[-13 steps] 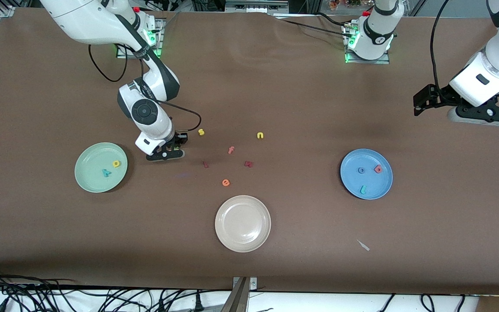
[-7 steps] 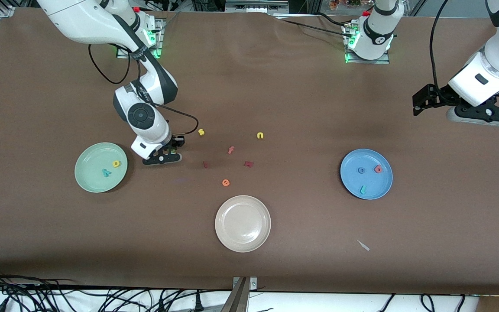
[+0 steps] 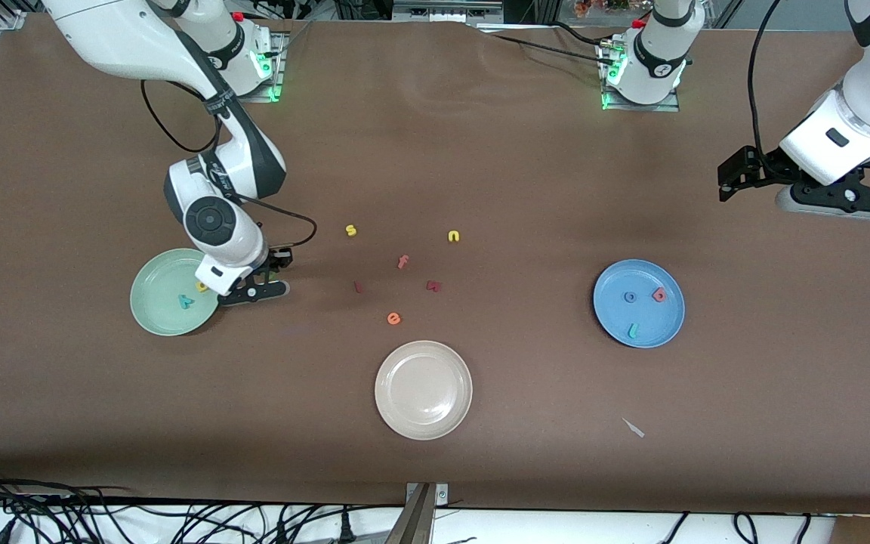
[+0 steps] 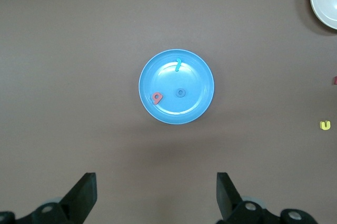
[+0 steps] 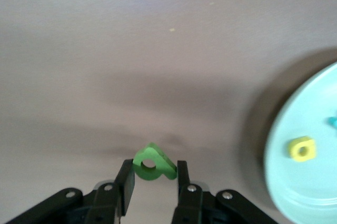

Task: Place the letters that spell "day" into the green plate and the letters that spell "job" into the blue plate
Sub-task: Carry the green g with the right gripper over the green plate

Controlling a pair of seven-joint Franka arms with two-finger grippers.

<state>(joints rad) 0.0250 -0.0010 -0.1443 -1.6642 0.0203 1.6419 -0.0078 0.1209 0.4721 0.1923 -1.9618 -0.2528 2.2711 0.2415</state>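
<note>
The right tool point(image 5: 153, 177) pinches the green "a" point(image 5: 152, 164) and has moved from the loose letters to the table point(image 3: 480, 151) just beside the green plate point(image 3: 155, 317), where the yellow "d" point(image 5: 303, 148) and teal "y" point(image 3: 186, 301) lie. The left tool point(image 4: 155, 197) waits, fingers wide apart, over the table at the blue plate's point(image 4: 197, 74) two o'clock in the front view; "j" point(image 4: 178, 65), "o" point(image 4: 180, 93) and "b" point(image 4: 156, 98) lie inside.

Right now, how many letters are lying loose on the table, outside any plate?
6: yellow s, yellow n, pink f, two dark red letters, and orange e, all between the green plate and blue plate.
</note>
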